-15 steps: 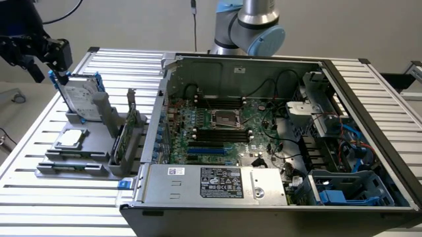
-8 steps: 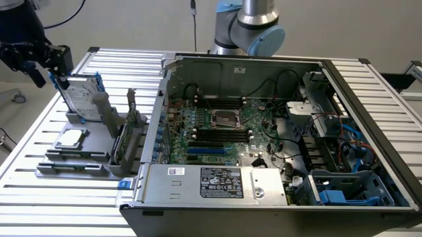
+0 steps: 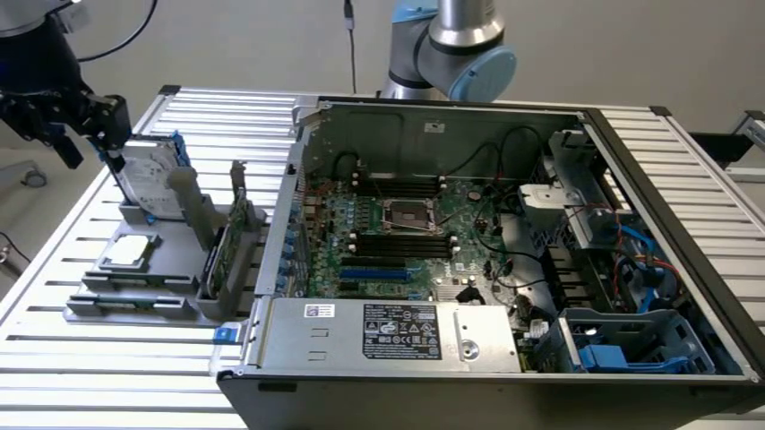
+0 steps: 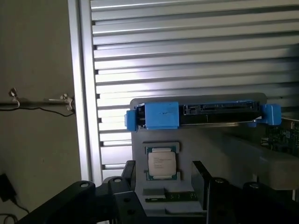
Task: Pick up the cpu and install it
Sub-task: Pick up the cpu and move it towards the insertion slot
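The cpu (image 3: 129,252) is a small flat square chip with a silvery top, lying face up in a recess of the grey parts holder (image 3: 132,300) at the exterior view's left. My gripper (image 3: 90,152) hangs well above the far end of that holder, beside the upright hard drive (image 3: 150,175). In the wrist view the cpu (image 4: 162,163) lies far below, between the two black fingers (image 4: 128,173). The gripper (image 4: 164,169) is open and holds nothing. The metal-framed socket (image 3: 407,213) sits in the middle of the motherboard inside the open computer case (image 3: 395,336).
The silver hard drive with blue rails (image 4: 201,114) stands on edge in the holder just beyond the cpu. A green circuit card stands upright in the holder's right side. Everything rests on a slatted metal table (image 3: 107,367). Cables and blue drive bays (image 3: 633,345) crowd the case's right side.
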### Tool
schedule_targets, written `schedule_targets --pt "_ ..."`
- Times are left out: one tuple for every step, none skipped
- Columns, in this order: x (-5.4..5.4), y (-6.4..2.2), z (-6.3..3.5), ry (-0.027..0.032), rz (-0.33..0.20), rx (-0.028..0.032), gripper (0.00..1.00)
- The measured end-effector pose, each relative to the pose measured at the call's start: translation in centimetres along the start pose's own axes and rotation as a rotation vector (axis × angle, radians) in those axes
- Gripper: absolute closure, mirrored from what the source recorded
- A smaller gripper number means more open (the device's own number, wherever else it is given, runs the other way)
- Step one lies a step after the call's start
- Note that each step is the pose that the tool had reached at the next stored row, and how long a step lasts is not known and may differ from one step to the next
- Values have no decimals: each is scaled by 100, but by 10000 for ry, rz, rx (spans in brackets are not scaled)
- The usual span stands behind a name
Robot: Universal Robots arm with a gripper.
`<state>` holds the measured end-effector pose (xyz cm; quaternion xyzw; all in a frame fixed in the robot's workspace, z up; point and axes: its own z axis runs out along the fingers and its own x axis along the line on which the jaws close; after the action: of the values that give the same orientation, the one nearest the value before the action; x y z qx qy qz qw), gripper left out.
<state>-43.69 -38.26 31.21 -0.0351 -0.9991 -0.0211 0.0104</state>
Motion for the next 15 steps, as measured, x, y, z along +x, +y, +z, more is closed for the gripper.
schedule_targets --pt "8 -4 18 -1 -2 0 40" --pt "17 -9 36 -1 -2 -1 40" --pt "24 -16 54 -1 -3 -1 40" --pt "29 -27 72 -1 -3 0 40" --pt "30 -46 89 1 -1 0 40" --pt "27 -71 106 0 -2 0 40" --pt "25 -101 124 -1 -2 -1 40" --pt "22 -133 141 -1 -2 -1 40" --pt "19 -165 158 -1 -3 0 40" --pt "17 -196 174 -1 -3 -1 40" --pt "15 -227 191 0 -2 0 40" --pt "12 -257 207 0 -2 -1 40" --pt "10 -285 226 -1 -2 -1 40" --pt "8 -307 243 -1 -3 0 40" --pt "5 -323 261 -1 -4 -1 40"
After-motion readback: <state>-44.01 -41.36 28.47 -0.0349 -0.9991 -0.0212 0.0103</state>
